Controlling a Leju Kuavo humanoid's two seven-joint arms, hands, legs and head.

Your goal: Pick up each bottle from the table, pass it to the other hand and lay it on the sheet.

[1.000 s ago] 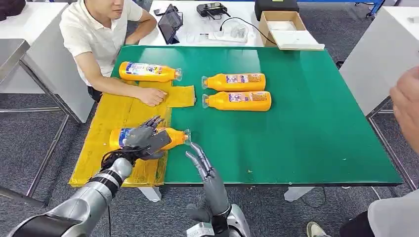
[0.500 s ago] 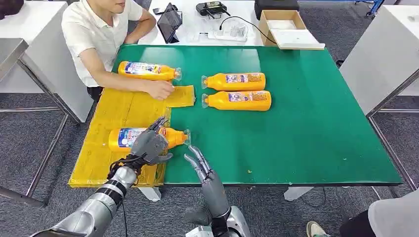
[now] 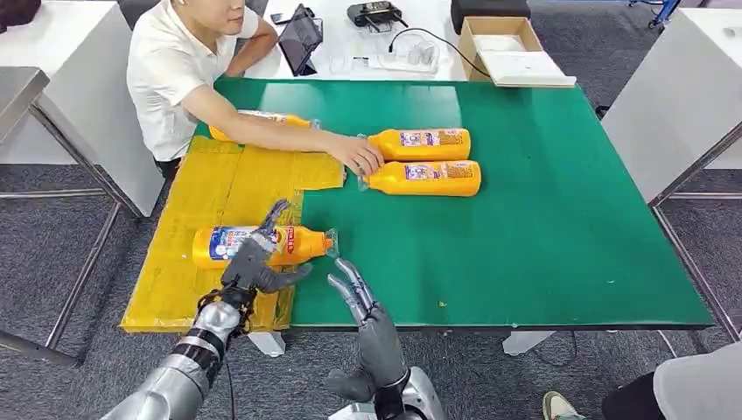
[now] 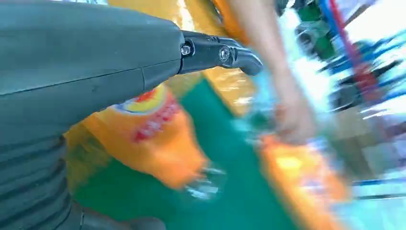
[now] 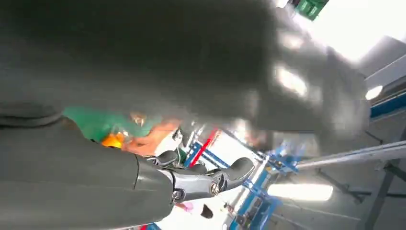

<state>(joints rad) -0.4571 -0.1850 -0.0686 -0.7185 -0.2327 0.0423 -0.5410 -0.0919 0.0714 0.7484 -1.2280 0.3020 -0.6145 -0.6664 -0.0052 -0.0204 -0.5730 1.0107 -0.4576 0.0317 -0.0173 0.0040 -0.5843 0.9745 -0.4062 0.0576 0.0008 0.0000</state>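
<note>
Orange plastic lies close under my left hand (image 3: 254, 267): one bottle (image 3: 262, 245) rests on its side on the yellow sheet (image 3: 201, 197), its clear cap poking past the sheet's edge onto the green table (image 3: 542, 219). My left hand holds nothing; its fingers are spread, above the bottle, clear of it. My right hand (image 3: 359, 293) hangs loose with straight fingers near the table's front edge, also holding nothing.

What could go wrong, as I judge it: the bottle is round, so a knock from my spread fingers could roll it or swing its cap end further off the sheet. The larger risk is the person's hand (image 3: 360, 157), which is on the neck of the nearer bottle of the pair on the bare table; if my right hand reaches there now, we could collide.

Counted: four orange bottles. One by my left hand, one at the sheet's far edge (image 3: 262, 118) partly hidden by the person's arm, and two side by side on the green, the nearer one (image 3: 424, 178) touching or almost touching its neighbour. One sheet, one person seated.
</note>
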